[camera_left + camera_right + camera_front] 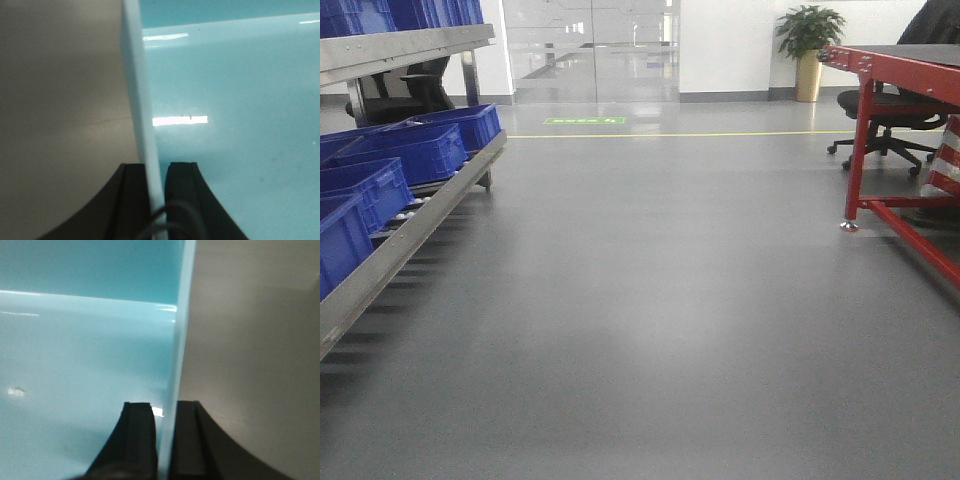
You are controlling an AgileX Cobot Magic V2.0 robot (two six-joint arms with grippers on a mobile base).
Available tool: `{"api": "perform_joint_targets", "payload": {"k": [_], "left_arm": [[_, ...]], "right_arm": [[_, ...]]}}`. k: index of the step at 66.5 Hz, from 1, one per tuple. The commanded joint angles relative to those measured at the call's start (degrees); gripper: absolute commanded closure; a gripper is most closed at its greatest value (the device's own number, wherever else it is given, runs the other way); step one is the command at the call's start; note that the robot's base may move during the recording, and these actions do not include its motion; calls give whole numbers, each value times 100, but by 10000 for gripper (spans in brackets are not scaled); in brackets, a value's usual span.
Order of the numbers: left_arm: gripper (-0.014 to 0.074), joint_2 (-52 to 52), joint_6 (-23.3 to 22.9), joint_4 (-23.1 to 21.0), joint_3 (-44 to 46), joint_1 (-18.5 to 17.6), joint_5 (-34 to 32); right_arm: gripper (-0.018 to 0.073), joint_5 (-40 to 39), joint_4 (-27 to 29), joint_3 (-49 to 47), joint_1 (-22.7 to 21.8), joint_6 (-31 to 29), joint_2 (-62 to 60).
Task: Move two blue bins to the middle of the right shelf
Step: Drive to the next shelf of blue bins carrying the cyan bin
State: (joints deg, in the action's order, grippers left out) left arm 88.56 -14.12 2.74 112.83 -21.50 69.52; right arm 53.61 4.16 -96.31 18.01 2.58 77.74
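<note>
A blue bin, pale blue in the wrist views, is held by its two side walls. My left gripper is shut on the thin left wall, and the bin's glossy inside lies to the right. My right gripper is shut on the opposite wall, with the bin's inside to the left. Neither the held bin nor the grippers show in the front view. Several more blue bins sit on a sloping metal rack at the left. The right shelf is out of view.
A red-framed table stands at the right with a black office chair behind it. Grey floor stretches ahead to a yellow line, glass doors and a potted plant.
</note>
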Motion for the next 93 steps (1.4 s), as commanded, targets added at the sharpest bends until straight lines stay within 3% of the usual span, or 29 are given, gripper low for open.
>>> {"api": "perform_joint_targets", "payload": {"k": [1, 93], "left_arm": [[708, -84, 54, -87, 59, 17, -194], [708, -84, 54, -87, 59, 17, -207]], "right_arm": [[712, -266, -68, -75, -24, -94, -74], [712, -302, -68, -75, -24, -94, -74]]}}
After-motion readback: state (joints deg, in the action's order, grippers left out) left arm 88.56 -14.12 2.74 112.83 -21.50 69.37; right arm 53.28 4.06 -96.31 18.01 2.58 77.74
